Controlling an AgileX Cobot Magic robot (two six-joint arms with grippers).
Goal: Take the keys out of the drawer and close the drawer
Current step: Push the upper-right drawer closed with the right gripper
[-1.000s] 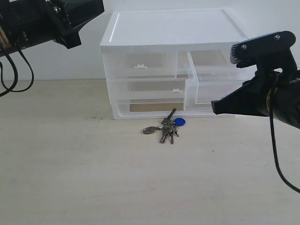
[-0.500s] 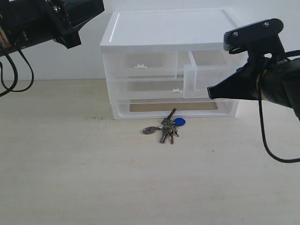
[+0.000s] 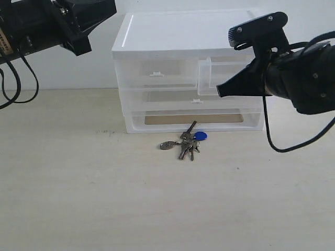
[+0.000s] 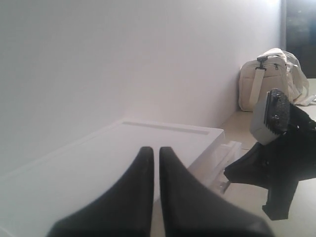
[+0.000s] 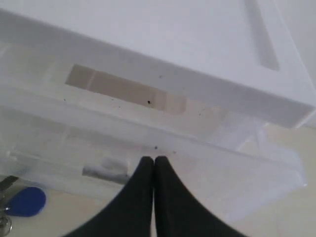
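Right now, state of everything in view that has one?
keys, out of the drawer, lying on the table before the cabinet.
drawer, partly open, front proud of the cabinet.
other drawers, closed.
left end effector, shut, empty, raised beside the cabinet.
right end effector, shut, empty, tips at the drawer front.

A boxy plastic cabinet (image 3: 188, 31) is showing a plain white top and frame, with milky translucent fronts. The small translucent half-width drawer (image 3: 209, 78) is letting a tan patch show through. The pale beige counter (image 3: 157, 209) is showing a faint wood grain. The bunch of dull grey metal keys (image 3: 186, 146) is carrying a round bright blue fob (image 3: 200, 136) and a silvery-grey oval tag (image 3: 167, 145). The left end effector (image 4: 154, 153) and the right end effector (image 5: 154, 163) are both appearing matte black. A fabric bag (image 4: 269, 79) is looking cream, and the wall (image 4: 123, 59) plain white.
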